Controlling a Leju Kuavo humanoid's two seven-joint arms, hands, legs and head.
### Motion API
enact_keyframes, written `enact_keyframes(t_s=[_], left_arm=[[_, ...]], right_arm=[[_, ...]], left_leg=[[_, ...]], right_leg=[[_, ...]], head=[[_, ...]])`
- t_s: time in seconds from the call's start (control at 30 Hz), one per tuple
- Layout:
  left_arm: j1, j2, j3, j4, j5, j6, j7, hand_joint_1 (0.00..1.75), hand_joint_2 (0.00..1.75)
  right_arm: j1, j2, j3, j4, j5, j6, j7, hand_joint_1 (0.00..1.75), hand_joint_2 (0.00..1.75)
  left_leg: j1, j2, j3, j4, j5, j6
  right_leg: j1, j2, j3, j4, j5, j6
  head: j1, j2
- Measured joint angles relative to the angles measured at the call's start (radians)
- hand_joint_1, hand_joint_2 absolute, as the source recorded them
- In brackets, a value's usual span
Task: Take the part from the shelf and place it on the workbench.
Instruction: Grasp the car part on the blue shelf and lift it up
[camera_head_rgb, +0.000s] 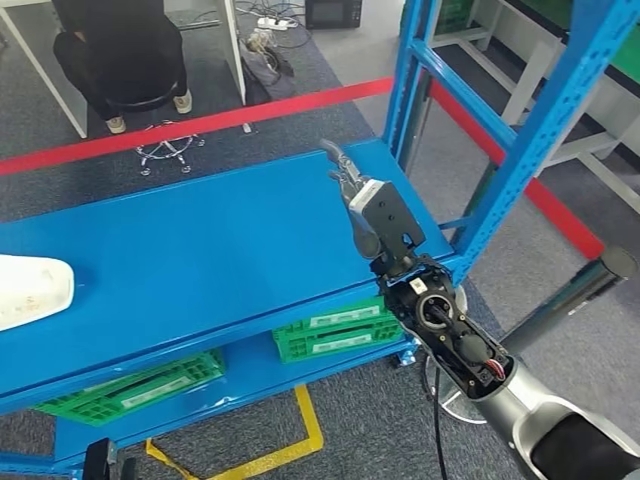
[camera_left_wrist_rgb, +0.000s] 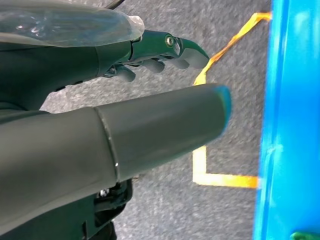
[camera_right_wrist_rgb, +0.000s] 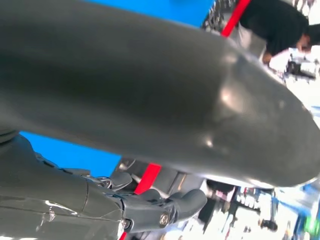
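At the shelf's (camera_head_rgb: 189, 250) left edge, the white part (camera_head_rgb: 34, 290) is cut off.

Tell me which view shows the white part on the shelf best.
The head view: the white part lies on the blue shelf at the picture's left edge, partly cut off. The left wrist view catches just the shelf's edge; the right wrist view, a blue patch.

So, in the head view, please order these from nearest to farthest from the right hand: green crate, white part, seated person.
1. Green crate, lower shelf, under the right hand.
2. Seated person, behind the red line.
3. White part, shelf's far left edge.
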Motion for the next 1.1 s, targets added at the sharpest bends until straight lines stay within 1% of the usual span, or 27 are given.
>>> enact_keyframes(t_s=[0.03,0.07,0.1,0.13,0.17,0.2,0.23,0.3,0.33,0.37,0.4,0.43,0.47,0.5,0.53,0.57,0.6,0.63,0.67,0.7,0.73,0.8,0.83,0.87,0.9,1.03,1.1], left_arm=[[0.0,0.0,0.0,0.0,0.0,0.0,0.0,0.0,0.0],[0.001,0.001,0.0,0.0,0.0,0.0,-0.001,0.0,0.0],[0.003,0.001,0.0,0.0,0.0,0.001,-0.001,0.0,0.0],[0.004,0.001,0.0,0.0,0.0,0.001,-0.001,0.0,0.0],[0.005,0.001,0.0,0.0,-0.001,0.001,-0.001,0.0,0.0],[0.006,0.001,0.0,0.0,-0.001,0.001,-0.001,0.0,0.0],[0.006,0.001,0.0,0.0,-0.002,0.0,-0.001,0.0,0.0],[0.006,0.001,0.0,0.0,-0.003,0.0,0.0,0.0,0.0],[0.005,0.001,0.0,0.0,-0.003,0.0,0.001,0.0,0.0],[0.004,0.0,0.0,0.0,-0.003,0.0,0.002,0.0,0.0],[0.002,0.0,0.0,0.0,-0.003,0.0,0.003,0.0,0.0],[0.0,0.0,0.0,0.0,-0.003,0.0,0.003,0.0,0.0],[-0.001,-0.001,0.0,0.0,-0.003,0.0,0.004,0.0,0.0],[-0.002,-0.002,0.0,0.0,-0.003,0.001,0.003,0.0,0.0],[-0.002,-0.003,0.0,0.0,-0.004,0.003,0.003,0.0,0.0],[-0.002,-0.004,0.0,0.0,-0.005,0.005,0.002,0.0,0.0],[-0.001,-0.005,0.0,0.0,-0.006,0.008,0.002,0.0,0.0],[0.0,-0.004,0.0,0.0,-0.008,0.012,0.002,0.0,0.0],[0.002,-0.003,0.0,0.0,-0.009,0.016,0.002,0.0,0.0],[0.003,-0.003,0.0,0.0,-0.011,0.022,0.002,0.0,0.0],[0.004,-0.002,0.0,0.0,-0.014,0.03,0.002,0.0,0.0],[0.004,0.0,0.0,0.0,-0.017,0.048,0.002,0.0,0.0],[0.003,0.001,0.0,0.0,-0.017,0.056,0.002,0.0,0.0],[0.003,0.003,0.0,0.0,-0.017,0.062,0.002,0.0,0.0],[0.003,0.004,0.0,0.0,-0.017,0.067,0.001,0.0,0.0],[0.004,0.004,0.0,0.0,-0.02,0.073,0.001,0.0,0.0],[0.003,0.004,0.0,0.0,-0.022,0.071,-0.001,0.0,0.0]], right_arm=[[-0.001,0.0,0.0,0.0,0.0,0.0,0.0,0.0,0.0],[0.0,0.0,0.0,0.0,0.0,0.0,0.0,0.0,0.0],[0.001,0.0,0.0,0.001,-0.001,0.0,0.0,0.0,0.0],[0.003,0.0,0.0,0.002,-0.001,0.0,0.0,0.0,0.0],[0.005,0.0,0.0,0.003,-0.002,0.0,0.0,0.0,0.0],[0.007,0.0,0.0,0.004,-0.002,0.0,0.0,0.0,0.0],[0.008,0.0,0.0,0.005,-0.002,0.0,0.0,0.0,0.0],[0.01,0.0,0.0,0.006,-0.002,0.001,0.0,0.0,0.0],[0.012,0.0,0.0,0.008,-0.002,0.001,0.001,0.0,0.0],[0.014,0.0,0.001,0.009,-0.003,0.002,0.002,0.0,0.0],[0.013,0.001,0.001,0.01,-0.003,0.004,0.002,0.0,0.0],[0.009,0.001,0.001,0.009,-0.003,0.007,0.001,0.0,0.0],[0.004,0.002,0.001,0.008,-0.003,0.009,0.0,0.0,0.0],[-0.002,0.003,0.001,0.007,-0.003,0.012,-0.001,0.0,0.0],[-0.005,0.004,0.001,0.007,-0.003,0.014,-0.002,0.0,0.0],[-0.006,0.005,0.002,0.007,-0.003,0.016,-0.002,0.0,0.0],[-0.007,0.006,0.003,0.007,-0.003,0.018,-0.002,0.0,0.0],[-0.007,0.007,0.005,0.008,-0.003,0.02,-0.002,0.0,0.0],[-0.007,0.009,0.006,0.01,-0.003,0.021,-0.002,0.0,0.0],[-0.007,0.01,0.007,0.012,-0.003,0.021,-0.002,0.0,0.0],[-0.007,0.011,0.007,0.013,-0.003,0.021,-0.002,0.0,0.0],[-0.009,0.012,0.007,0.015,0.003,0.015,-0.001,0.0,0.0],[-0.01,0.013,0.007,0.017,0.01,0.007,0.0,0.0,0.0],[-0.011,0.014,0.007,0.018,0.021,-0.005,0.002,0.0,0.0],[-0.012,0.015,0.008,0.02,0.034,-0.018,0.005,0.0,0.0],[-0.019,0.016,0.009,0.028,0.042,-0.02,0.019,0.0,0.0],[-0.024,0.016,0.014,0.031,0.027,0.004,0.024,0.0,0.0]], left_leg=[[0.0,-0.001,0.013,-0.001,-0.009,0.007],[-0.002,-0.001,0.025,-0.002,-0.019,0.012],[-0.003,-0.002,0.039,-0.002,-0.031,0.015],[-0.004,-0.003,0.055,-0.002,-0.045,0.015],[-0.005,-0.004,0.074,-0.002,-0.059,0.015],[-0.006,-0.005,0.095,-0.002,-0.075,0.014],[-0.006,-0.006,0.118,-0.002,-0.092,0.013],[-0.006,-0.007,0.159,-0.001,-0.125,0.006],[-0.005,-0.008,0.172,-0.001,-0.139,0.001],[-0.004,-0.009,0.179,-0.001,-0.149,-0.005],[-0.002,-0.01,0.184,0.0,-0.153,-0.012],[0.0,-0.01,0.181,0.003,-0.15,-0.019],[0.003,-0.008,0.17,0.024,-0.141,-0.024],[0.004,-0.006,0.144,0.067,-0.13,-0.028],[0.004,-0.005,0.104,0.129,-0.125,-0.031],[0.004,-0.003,0.053,0.199,-0.132,-0.033],[0.004,-0.002,0.002,0.26,-0.154,-0.035],[0.005,-0.002,-0.041,0.299,-0.182,-0.037],[0.005,-0.002,-0.072,0.311,-0.201,-0.038],[0.004,-0.002,-0.087,0.292,-0.197,-0.038],[0.003,-0.002,-0.087,0.243,-0.165,-0.034],[-0.002,-0.003,-0.058,0.1,-0.047,-0.023],[-0.005,-0.003,-0.045,0.047,-0.009,-0.018],[-0.008,-0.004,-0.036,0.016,0.016,-0.014],[-0.011,-0.004,-0.034,0.006,0.023,-0.013],[-0.01,-0.006,-0.029,0.004,0.03,-0.026],[-0.012,-0.007,-0.028,0.005,0.027,-0.019]], right_leg=[[-0.001,-0.002,-0.031,0.055,-0.009,0.002],[-0.001,-0.003,-0.076,0.128,-0.026,0.003],[0.0,-0.003,-0.128,0.199,-0.051,0.004],[0.0,-0.003,-0.174,0.25,-0.079,0.005],[0.001,-0.003,-0.209,0.27,-0.1,0.006],[0.001,-0.003,-0.228,0.256,-0.103,0.006],[0.001,-0.003,-0.235,0.214,-0.08,0.004],[0.004,-0.004,-0.233,0.097,0.05,-0.003],[0.008,-0.004,-0.227,0.058,0.106,-0.008],[0.013,-0.003,-0.223,0.037,0.147,-0.015],[0.019,-0.002,-0.219,0.035,0.155,-0.021],[0.021,0.0,-0.211,0.033,0.152,-0.028],[0.021,0.001,-0.205,0.027,0.152,-0.032],[0.019,0.0,-0.195,0.018,0.15,-0.037],[0.016,0.0,-0.183,0.008,0.148,-0.041],[0.015,-0.001,-0.172,-0.001,0.143,-0.045],[0.014,-0.001,-0.161,-0.006,0.137,-0.048],[0.014,0.0,-0.151,-0.008,0.13,-0.05],[0.015,0.001,-0.141,-0.01,0.122,-0.051],[0.015,0.002,-0.129,-0.01,0.113,-0.051],[0.015,0.003,-0.117,-0.01,0.104,-0.05],[0.015,0.004,-0.095,-0.01,0.087,-0.047],[0.016,0.006,-0.09,-0.01,0.08,-0.043],[0.016,0.008,-0.088,-0.01,0.074,-0.038],[0.018,0.01,-0.088,-0.008,0.068,-0.034],[0.019,0.009,-0.085,-0.011,0.057,-0.052],[0.018,0.009,-0.081,-0.017,0.057,-0.044]], head=[[0.003,0.0],[0.006,0.0],[0.008,0.0],[0.009,0.0],[0.01,0.0],[0.011,0.0],[0.012,0.0],[0.011,0.0],[0.01,0.0],[0.009,0.0],[0.007,0.0],[0.009,0.0],[0.009,0.0],[0.009,0.0],[0.009,0.0],[0.008,0.0],[0.008,0.0],[0.007,0.0],[0.007,0.0],[0.007,0.0],[0.007,0.0],[0.007,0.0],[0.006,0.0],[0.006,0.0],[0.005,0.0],[0.008,0.0],[0.008,0.0]])
